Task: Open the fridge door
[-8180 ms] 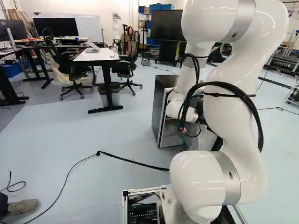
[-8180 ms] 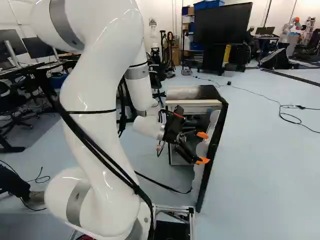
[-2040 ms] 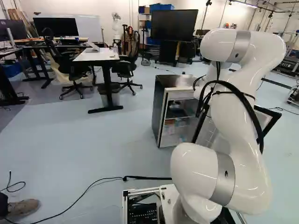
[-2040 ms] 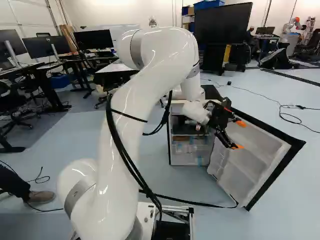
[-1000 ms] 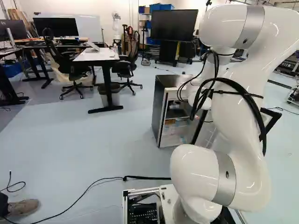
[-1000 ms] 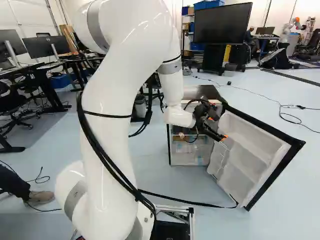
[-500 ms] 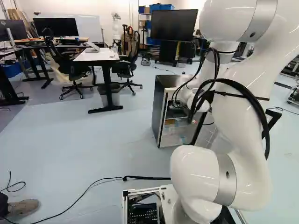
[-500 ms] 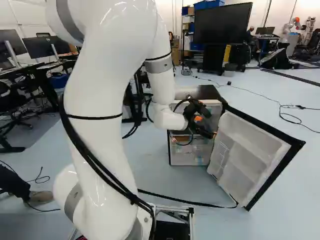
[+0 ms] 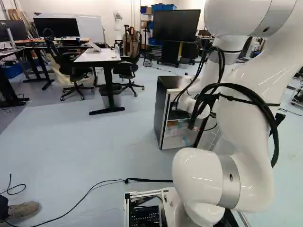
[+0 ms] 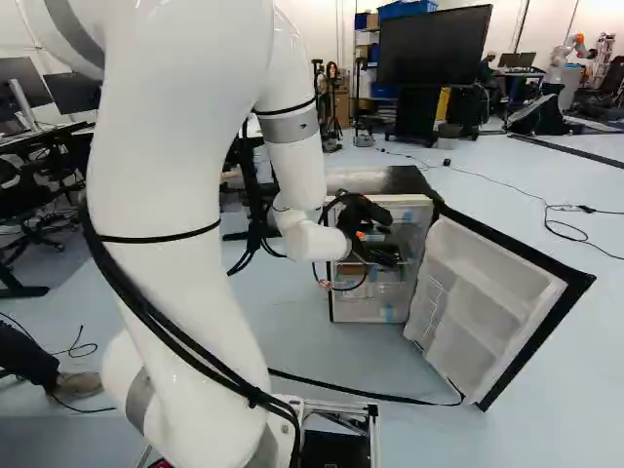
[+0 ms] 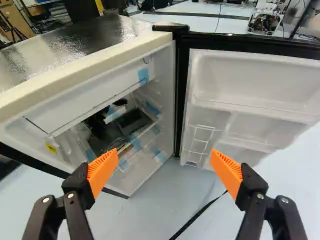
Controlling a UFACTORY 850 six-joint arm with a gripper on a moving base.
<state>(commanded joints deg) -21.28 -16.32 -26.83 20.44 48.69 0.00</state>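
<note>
And here is the fridge (image 10: 398,180), standing ahead of the base with its door (image 10: 497,307) wide open, swung out to the right in the right base view! That view gives us the door's white inner side in full, while in the left base view the arm (image 9: 246,118) covers most of it. The left base view answers with the fridge's dark outer side wall, plus a bin (image 9: 111,100) under a white-topped table (image 9: 97,56), both lost behind the arm in the other base view. The gripper (image 10: 382,241) shows up in the right base view in front of the fridge's opening; from the left base view it is hard to make out. Over to the wrist view, and the gripper (image 11: 164,160) is open, orange pads well apart and nothing held between them. The fridge's opening lies ahead of one finger, the door ahead of the other, the hinge side between. Only this close do we get the yellow label (image 11: 51,148) inside, and the wire rack (image 11: 200,142) on the door reads clearest here. Dark items (image 11: 120,127) sit on the shelf, too jumbled to name.
</note>
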